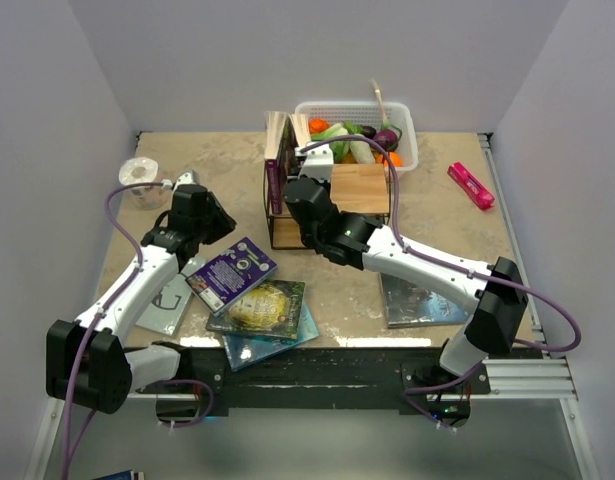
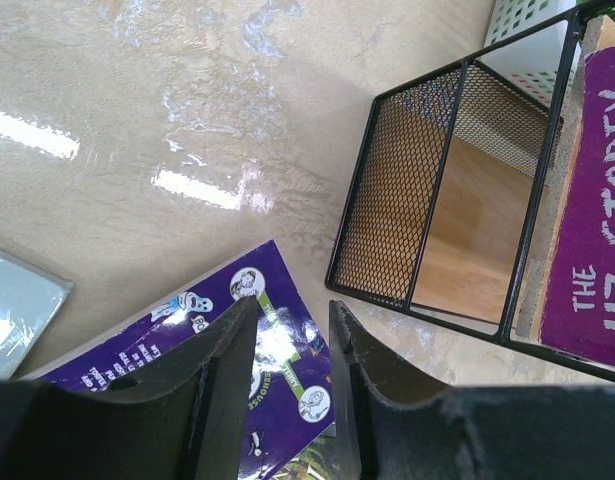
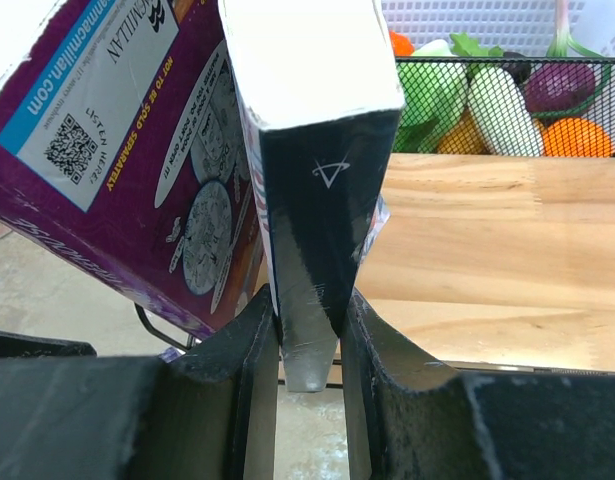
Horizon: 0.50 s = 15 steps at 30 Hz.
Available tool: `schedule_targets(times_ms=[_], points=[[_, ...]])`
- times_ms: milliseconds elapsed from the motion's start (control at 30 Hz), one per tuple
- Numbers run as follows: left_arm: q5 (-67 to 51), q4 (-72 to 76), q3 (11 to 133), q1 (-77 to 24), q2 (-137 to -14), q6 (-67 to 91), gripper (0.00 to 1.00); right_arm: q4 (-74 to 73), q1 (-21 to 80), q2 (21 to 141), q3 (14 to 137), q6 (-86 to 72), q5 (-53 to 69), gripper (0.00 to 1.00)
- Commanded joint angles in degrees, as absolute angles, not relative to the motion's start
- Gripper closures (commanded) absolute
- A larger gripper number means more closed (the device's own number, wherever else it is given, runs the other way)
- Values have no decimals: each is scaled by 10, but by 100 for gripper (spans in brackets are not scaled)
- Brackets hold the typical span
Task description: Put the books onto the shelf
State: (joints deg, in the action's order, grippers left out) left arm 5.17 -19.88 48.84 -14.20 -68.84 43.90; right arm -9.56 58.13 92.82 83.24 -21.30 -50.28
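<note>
So the white basket (image 1: 414, 135) at the back is full of vegetables (image 1: 352, 140), and the wire shelf (image 1: 362, 188) just in front of it has a purple book (image 3: 117, 150) leaning at its left end. Everything sits on a beige table (image 1: 427, 230) boxed in by plain pale walls.

The right gripper (image 3: 309, 300) is clamped on a dark book (image 3: 322, 190) at the shelf, standing on end, spine facing the wrist, cream pages up. The left gripper (image 2: 292, 320) hangs part-open and empty over another purple one (image 2: 187, 340) lying flat.
</note>
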Motion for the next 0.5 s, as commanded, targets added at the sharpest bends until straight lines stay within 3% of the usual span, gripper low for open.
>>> schedule_targets(times_ms=[0, 33, 133, 467], points=[[47, -178, 485, -137, -686, 434, 61, -90, 589, 916, 851, -223, -494, 74], [47, -178, 484, -137, -686, 434, 60, -94, 589, 914, 851, -224, -495, 67], [47, -179, 486, -137, -686, 434, 61, -100, 589, 908, 847, -226, -497, 61], [47, -185, 493, -137, -686, 433, 61, -123, 589, 884, 844, -224, -500, 48]])
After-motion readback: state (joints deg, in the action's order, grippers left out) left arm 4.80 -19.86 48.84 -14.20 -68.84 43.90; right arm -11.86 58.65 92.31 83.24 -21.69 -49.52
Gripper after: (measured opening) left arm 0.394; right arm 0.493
